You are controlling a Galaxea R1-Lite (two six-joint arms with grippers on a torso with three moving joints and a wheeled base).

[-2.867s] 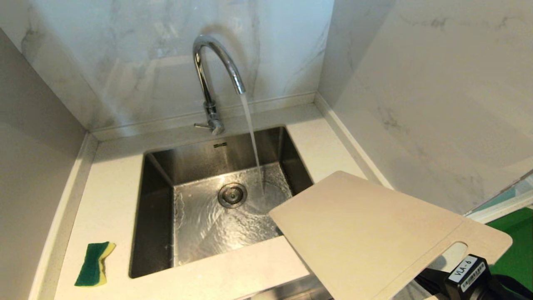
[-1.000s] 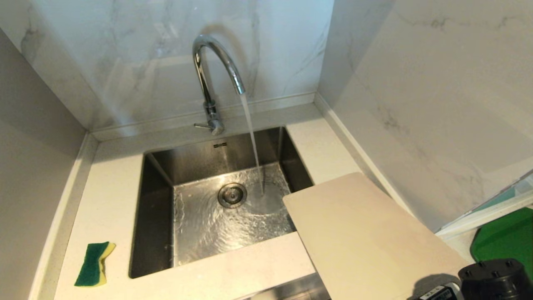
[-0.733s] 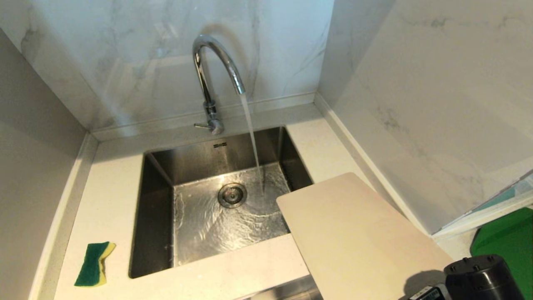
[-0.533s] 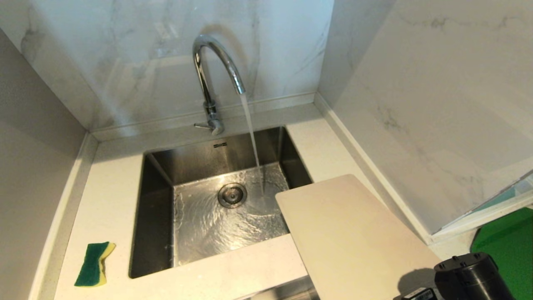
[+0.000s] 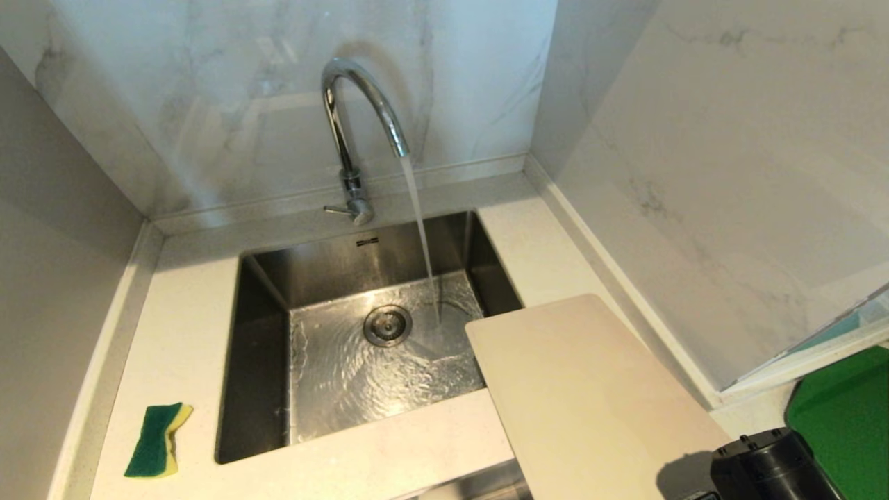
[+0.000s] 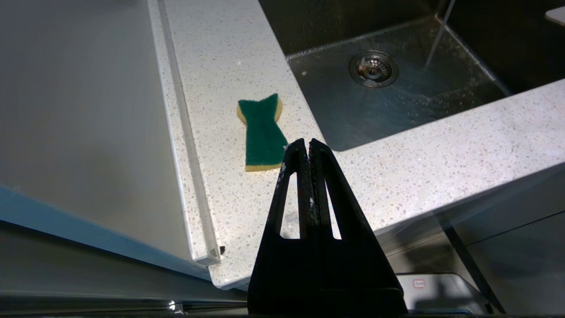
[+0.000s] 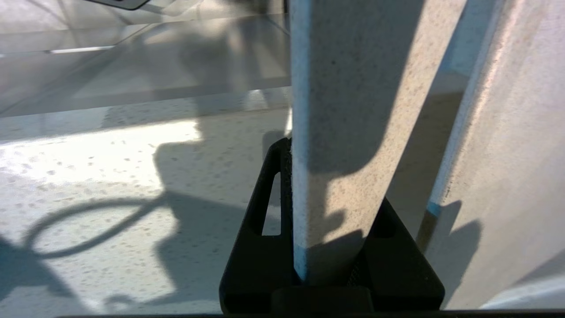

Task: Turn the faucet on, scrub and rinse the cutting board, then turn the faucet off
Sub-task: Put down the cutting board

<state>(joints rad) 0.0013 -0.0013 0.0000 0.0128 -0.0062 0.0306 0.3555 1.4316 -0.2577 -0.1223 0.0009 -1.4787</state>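
A green-and-yellow sponge [image 5: 157, 440] lies on the tabletop [image 5: 180, 326] left of the sink [image 5: 264, 292]. The left gripper [image 6: 307, 145] hovers near the front edge of the tabletop, just beside the sponge, fingers pressed together and empty. The faucet [image 5: 351, 125] stands behind the sink, water running from its spout into the basin. The cutting board [image 5: 590, 396] extends tilted over the right front corner of the sink, apart from the stream. The right gripper [image 7: 329, 185] pinches the board's near end between its fingers. A green mat [image 5: 844, 403] lies far right.
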